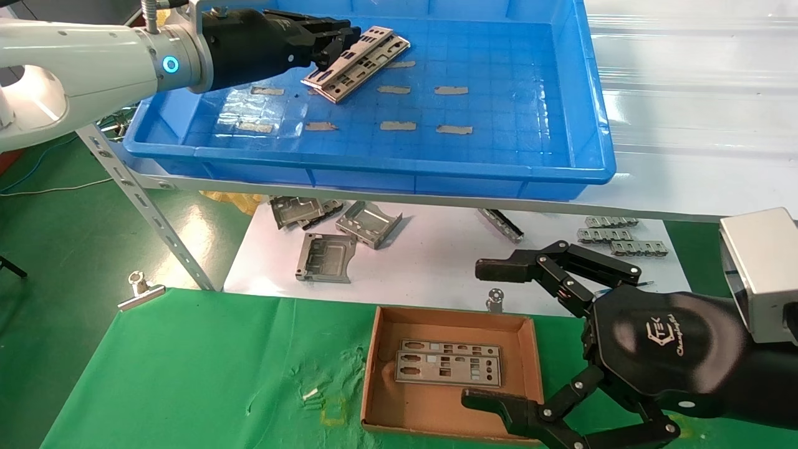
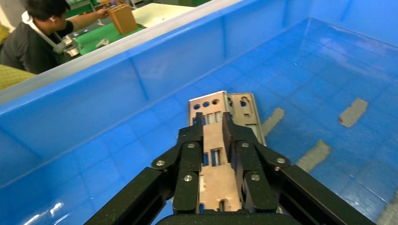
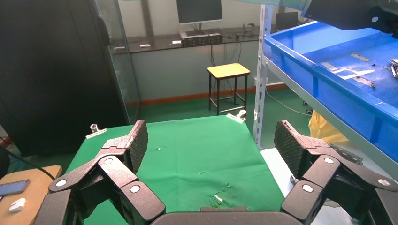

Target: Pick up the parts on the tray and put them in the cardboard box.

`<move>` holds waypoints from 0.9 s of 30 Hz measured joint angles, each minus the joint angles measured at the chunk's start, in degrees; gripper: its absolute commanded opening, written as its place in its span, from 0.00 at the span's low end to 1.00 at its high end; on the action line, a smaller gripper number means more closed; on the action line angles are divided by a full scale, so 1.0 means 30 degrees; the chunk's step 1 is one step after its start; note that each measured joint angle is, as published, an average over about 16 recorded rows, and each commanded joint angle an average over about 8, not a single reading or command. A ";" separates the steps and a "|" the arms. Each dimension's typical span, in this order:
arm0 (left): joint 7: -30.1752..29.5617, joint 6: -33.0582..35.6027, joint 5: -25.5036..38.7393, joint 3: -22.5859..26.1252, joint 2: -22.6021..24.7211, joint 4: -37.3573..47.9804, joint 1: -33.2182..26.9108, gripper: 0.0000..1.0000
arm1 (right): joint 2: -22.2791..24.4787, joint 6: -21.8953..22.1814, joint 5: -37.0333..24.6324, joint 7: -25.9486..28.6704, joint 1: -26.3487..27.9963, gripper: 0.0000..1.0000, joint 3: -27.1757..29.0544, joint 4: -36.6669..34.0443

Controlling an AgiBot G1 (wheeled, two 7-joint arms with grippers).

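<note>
Your left gripper (image 1: 336,45), upper left, squeezes one plate (image 1: 361,59) in the tray (image 1: 586,125). Lift slowly, straight up. Right gripper (image 1: 492,333) waits open.

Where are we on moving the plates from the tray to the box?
Done: two plates lie in the cardboard box. In hand: the left end effector is shut on the top plate inside the blue tray. Left: the plate underneath. The right end effector waits open beside the box.
</note>
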 measured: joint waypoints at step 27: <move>-0.2015 -0.0405 -0.0914 -0.0184 0.0079 0.0211 0.0770 0.29 | 0.0001 0.0001 0.0001 -0.0001 0.0001 1.00 -0.0002 0.0000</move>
